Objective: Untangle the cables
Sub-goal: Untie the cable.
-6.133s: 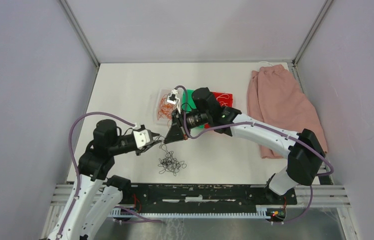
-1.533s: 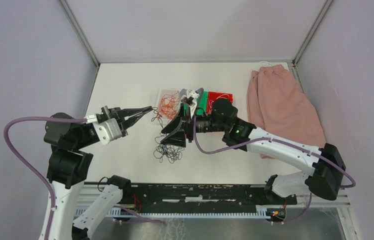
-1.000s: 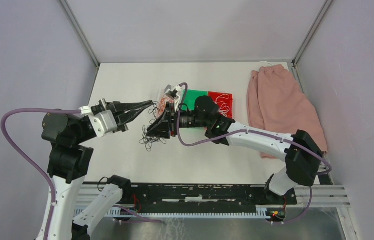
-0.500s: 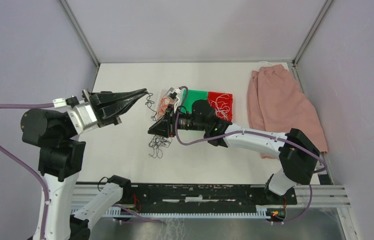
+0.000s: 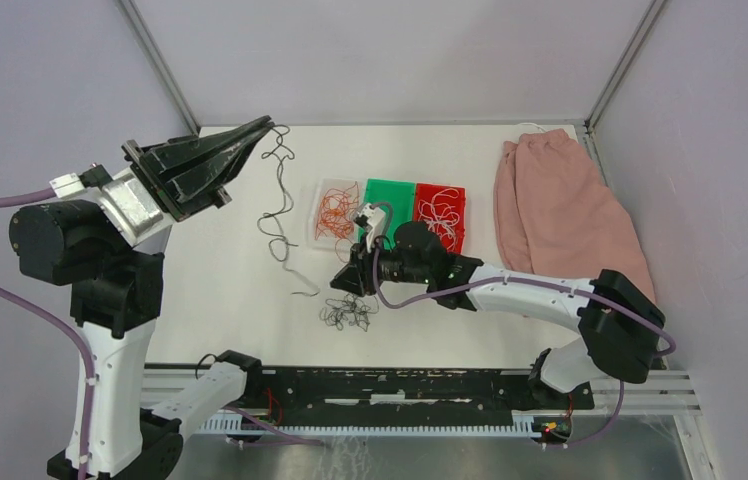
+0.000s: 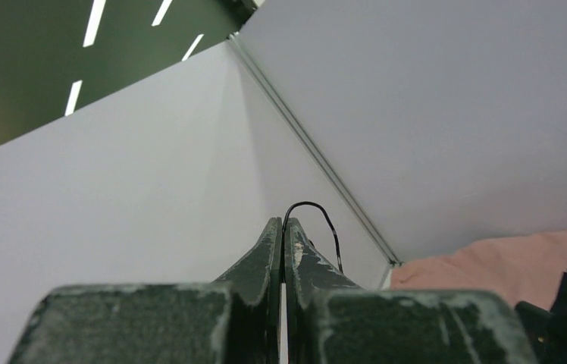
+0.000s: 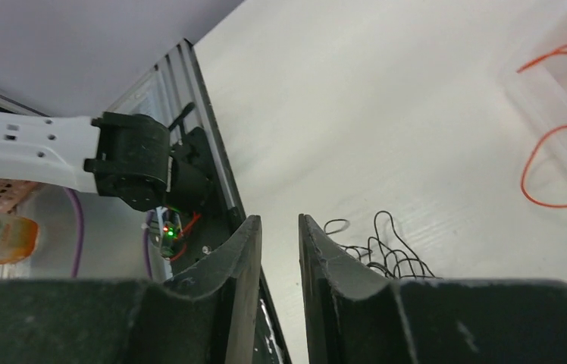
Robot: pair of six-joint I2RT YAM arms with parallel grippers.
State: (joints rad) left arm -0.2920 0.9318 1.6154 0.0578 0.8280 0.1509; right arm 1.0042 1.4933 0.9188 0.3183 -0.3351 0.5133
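Your left gripper [image 5: 262, 126], clamped on one black cable [image 5: 274, 225], has risen high, well away from the green tray [image 5: 395, 195]. The strand now hangs free of the black clump [image 5: 348, 312] lying near that tray's near side, so I judge one cable separated. The right gripper [image 7: 280, 221], jaws slightly parted, has let go. Only its wrist view shows that empty gap; the left wrist view shows just the pinched loop.

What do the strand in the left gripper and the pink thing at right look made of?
Strand: thin black wire, probably plastic-coated; it holds springy kinks hanging from the left gripper. Pink thing: soft matte fabric, judging by folds and drape.
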